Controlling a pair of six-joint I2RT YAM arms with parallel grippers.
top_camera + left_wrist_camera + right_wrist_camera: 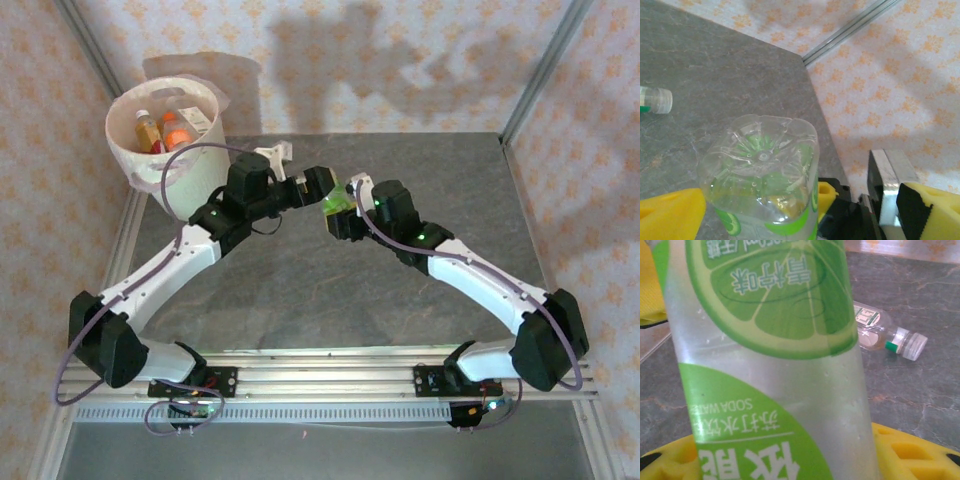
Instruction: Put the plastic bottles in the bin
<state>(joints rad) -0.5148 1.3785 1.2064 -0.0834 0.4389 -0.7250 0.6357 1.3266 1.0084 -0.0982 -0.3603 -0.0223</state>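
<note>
Grey marbled table; clear bottle, lime-green label; cream bin, pinkish inside; orange-flowered walls.

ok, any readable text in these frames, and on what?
"SODA WATER": upside down on the green-label bottle, with the last letter at the label's edge.
"苏打水饮": same label, also upside down, next to the English.
"青柠味": upside down, on the lime-slice print.
Small bottle lying beyond it: label too blurred to read.
Bottles in the bin: labels too small to read.

The green-labelled bottle bears, upside down, "SODA WATER" and Chinese characters.
</note>
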